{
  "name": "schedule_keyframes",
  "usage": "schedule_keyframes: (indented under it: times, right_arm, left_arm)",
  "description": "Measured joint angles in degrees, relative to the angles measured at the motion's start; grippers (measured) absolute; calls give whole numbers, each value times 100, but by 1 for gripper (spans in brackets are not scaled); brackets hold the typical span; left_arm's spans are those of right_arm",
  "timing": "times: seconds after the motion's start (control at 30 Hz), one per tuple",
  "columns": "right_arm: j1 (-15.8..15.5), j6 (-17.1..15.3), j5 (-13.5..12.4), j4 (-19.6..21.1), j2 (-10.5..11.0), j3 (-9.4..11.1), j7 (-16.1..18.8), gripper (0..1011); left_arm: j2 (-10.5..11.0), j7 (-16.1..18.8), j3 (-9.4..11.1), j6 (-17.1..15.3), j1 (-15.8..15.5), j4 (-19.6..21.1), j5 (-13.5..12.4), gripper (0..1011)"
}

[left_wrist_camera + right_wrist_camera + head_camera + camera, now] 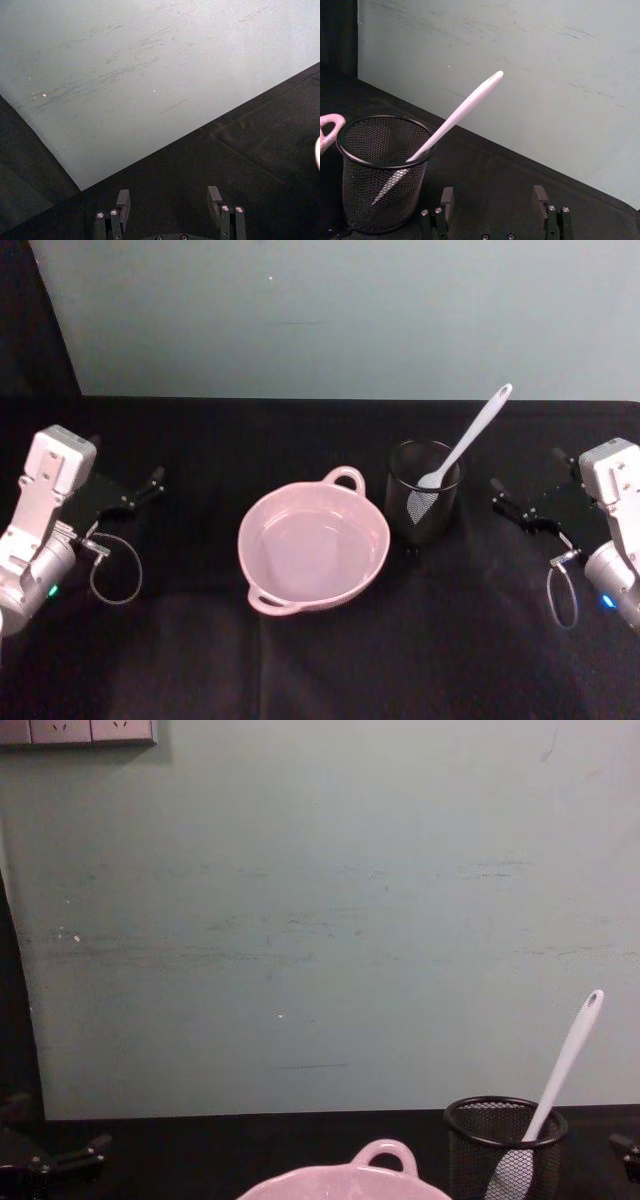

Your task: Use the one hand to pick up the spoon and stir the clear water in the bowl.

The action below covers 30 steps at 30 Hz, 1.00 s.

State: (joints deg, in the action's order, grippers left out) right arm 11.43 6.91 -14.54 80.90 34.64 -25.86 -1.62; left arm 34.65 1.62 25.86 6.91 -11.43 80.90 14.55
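Note:
The white spoon (470, 436) stands blade-down in a black wire-mesh cup (423, 492), its handle leaning up and to the right; the spoon (455, 117) and cup (382, 170) also show in the right wrist view, and the spoon (560, 1065) in the chest view. The pale pink bowl (313, 544) sits at the table's middle, left of the cup, with clear water in it. My right gripper (510, 502) rests open to the right of the cup, apart from it, with nothing between its fingers (446, 199). My left gripper (148, 483) is parked open at the far left.
A black cloth covers the table (330, 660). A pale green wall (320, 920) rises behind the table's far edge. Grey cable loops hang by each wrist (115, 570). Open cloth lies in front of the bowl and between bowl and the left gripper.

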Motion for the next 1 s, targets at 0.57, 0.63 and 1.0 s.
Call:
schedule_keyframes:
  times: [0.57,0.63,1.0]
  right_arm:
    - [0,0,0,0,1,0,0,1004]
    - [0,0,0,0,1,0,0,1004]
    - [0,0,0,0,1,0,0,1004]
  left_arm:
    - [0,0,0,0,0,0,0,1011]
    - [0,0,0,0,0,0,0,1011]
    - [-1,0,0,0,0,0,0,1011]
